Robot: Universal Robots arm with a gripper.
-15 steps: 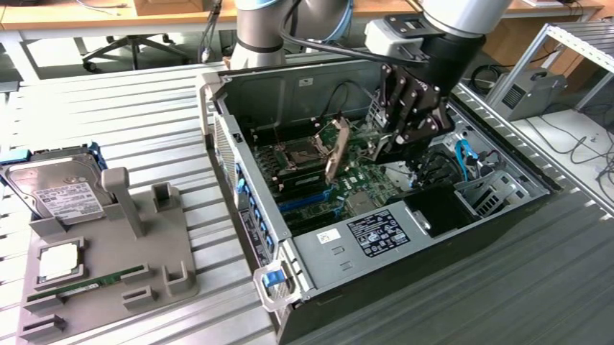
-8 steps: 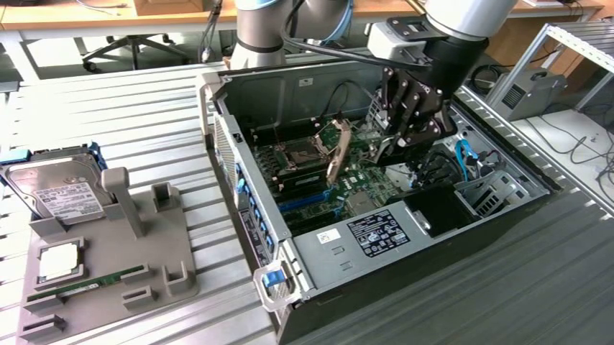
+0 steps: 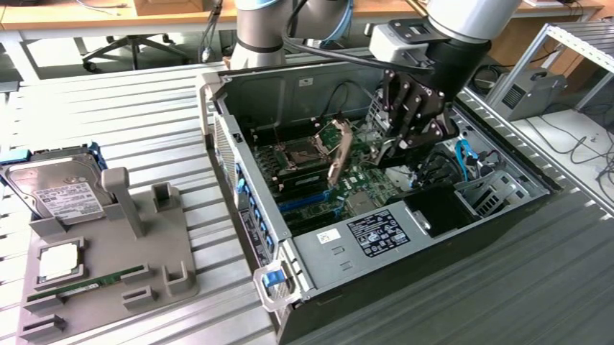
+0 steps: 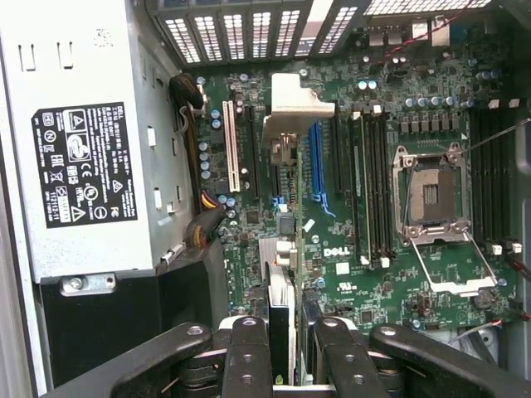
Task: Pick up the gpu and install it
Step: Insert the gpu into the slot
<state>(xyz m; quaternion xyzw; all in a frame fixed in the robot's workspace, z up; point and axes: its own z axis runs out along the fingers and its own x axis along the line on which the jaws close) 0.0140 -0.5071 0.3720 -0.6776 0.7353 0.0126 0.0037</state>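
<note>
One arm reaches down to an open computer case that lies on its side on the slatted table, toward the edge at the exterior view's right. The tool hangs near the height of the case's rim, well above the green motherboard. From this side I cannot tell what sits between its fingers. Near the table edge at the exterior view's left stands a grey holder tray. It carries a silver hard drive, a square processor chip and a thin green RAM stick, all well apart from the case.

Seen from the wrist, the two black fingers pinch the gpu between them. The card is seen edge-on, and its silver bracket is at the end away from the tool. It stands upright over the motherboard between a white slot and a blue slot. Whether it is seated in a slot cannot be told. A grey power supply box with a black label is on one side of it, and the open processor socket is on the other.
</note>
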